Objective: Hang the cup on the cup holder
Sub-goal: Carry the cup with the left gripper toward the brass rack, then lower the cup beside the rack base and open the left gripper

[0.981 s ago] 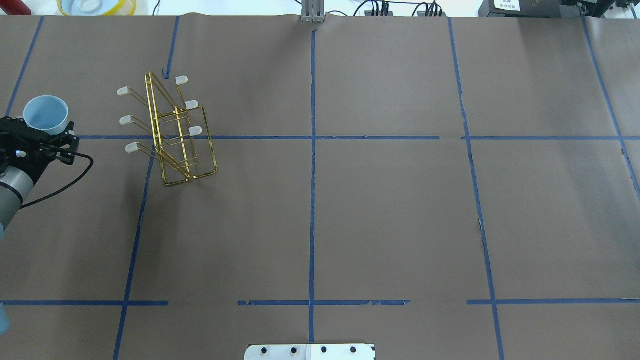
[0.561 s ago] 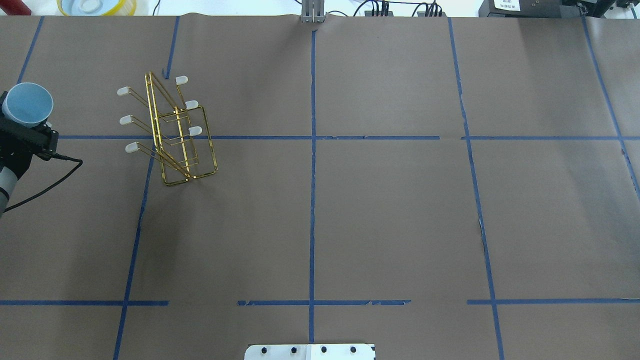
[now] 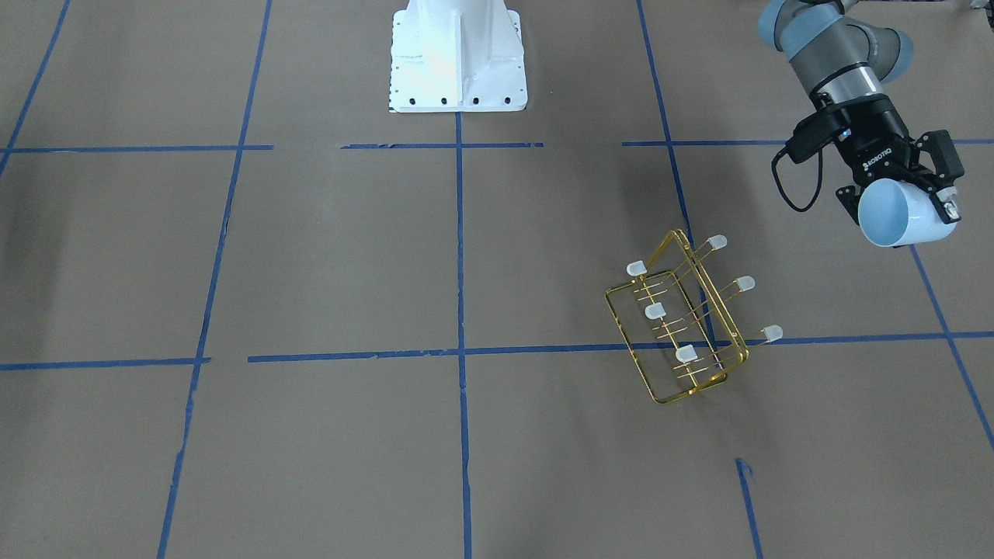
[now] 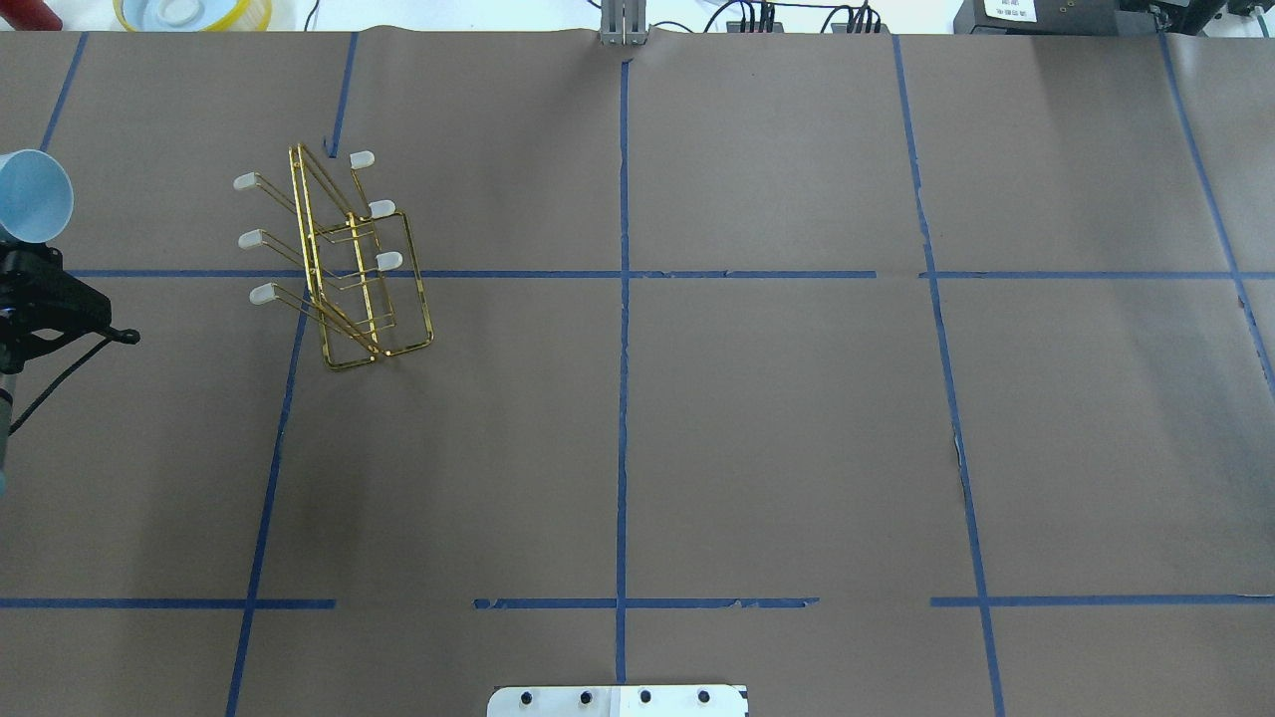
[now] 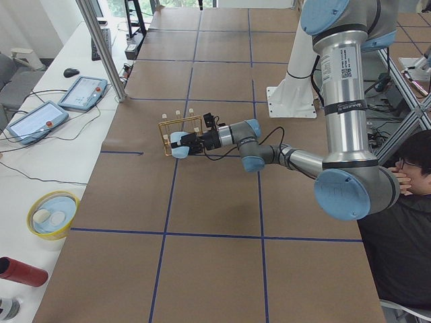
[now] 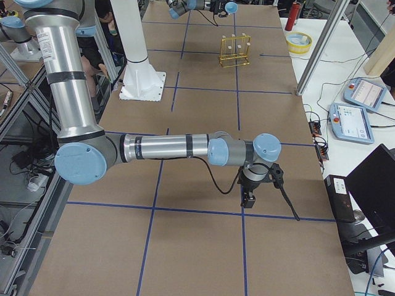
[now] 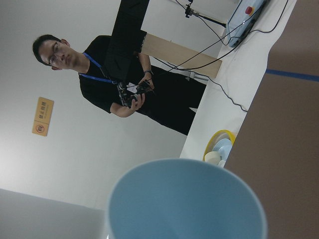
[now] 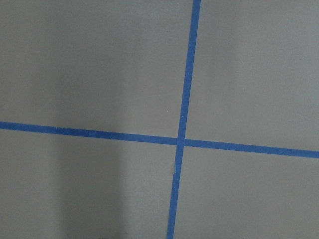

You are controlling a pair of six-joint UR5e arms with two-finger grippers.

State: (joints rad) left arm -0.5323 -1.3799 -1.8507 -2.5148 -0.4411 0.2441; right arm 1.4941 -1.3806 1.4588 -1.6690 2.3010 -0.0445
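Since the overhead frame a second ago, the cup (image 4: 30, 194) has been turned sideways at the far left edge. The left gripper (image 3: 901, 203) is clamped on it, upper right in the front view, well apart from the rack (image 3: 679, 318). Best to aim the mouth squarely at one prong and slide on slowly. The right gripper (image 6: 249, 198) is open

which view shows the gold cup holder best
Exterior front-facing: the cup holder is whole, unobstructed, all six capped prongs distinct. Overhead exterior shows it whole too. In exterior left the cup covers part of it; exterior right shows it small and far. Wrist views miss it.
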